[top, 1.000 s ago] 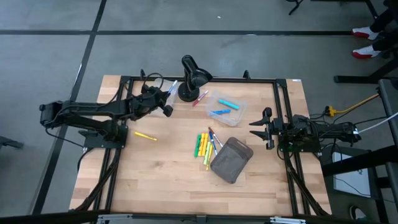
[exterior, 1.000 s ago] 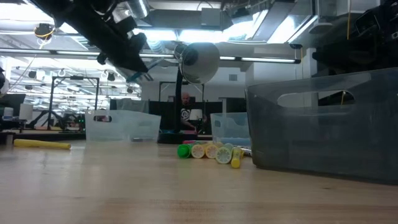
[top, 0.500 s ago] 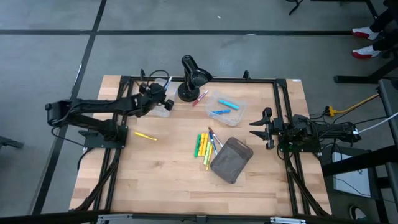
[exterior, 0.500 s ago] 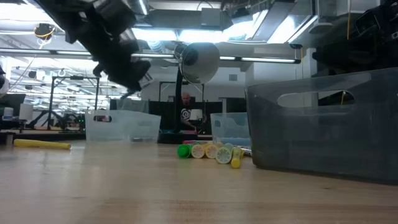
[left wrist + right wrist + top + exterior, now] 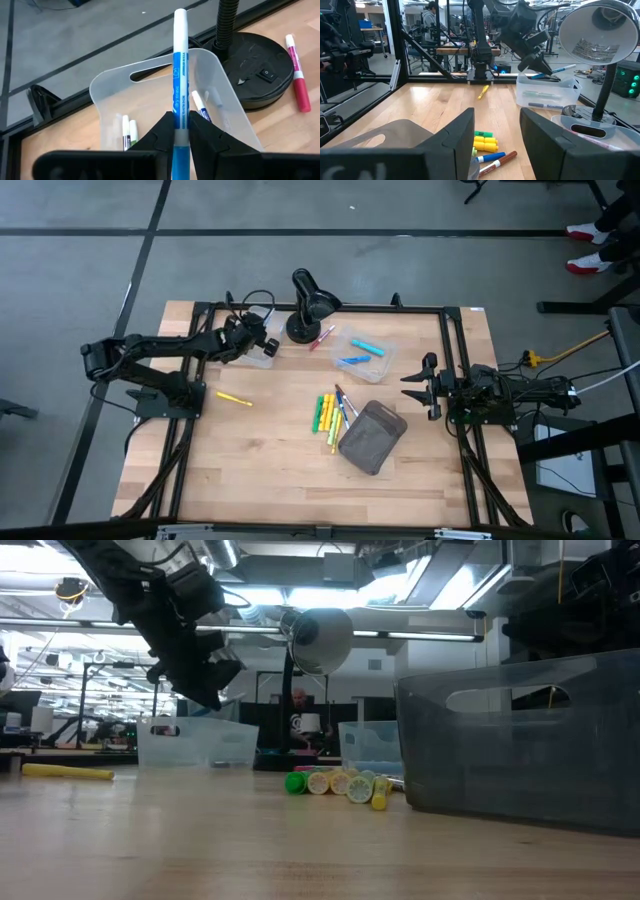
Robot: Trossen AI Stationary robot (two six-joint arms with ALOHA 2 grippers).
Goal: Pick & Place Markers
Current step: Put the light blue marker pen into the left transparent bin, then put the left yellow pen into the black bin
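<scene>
Pinching blue marker [image 5: 180, 75], left tool [image 5: 180, 131] lowered over clear bin [image 5: 107, 90], right tool [image 5: 417, 387] spread

Table [image 5: 270, 470]: pale wood planks, smooth, low sheen. Frame [image 5: 452, 380] around it: black metal, matt.

Bin [image 5: 115, 95] just beyond left fingers [image 5: 159, 137]: translucent frosted plastic, smooth. Fingers: matt black plastic. Marker [image 5: 180, 85] between them: glossy white and blue plastic barrel.

Lamp [image 5: 260, 75] beside bin: black base, matt, finely textured; neck ribbed. Shade [image 5: 597, 27] interior: shiny, reflective.

Other bin: grey, translucent, smooth plastic.

Right fingers [image 5: 452, 142]: dark matt plastic.
</scene>
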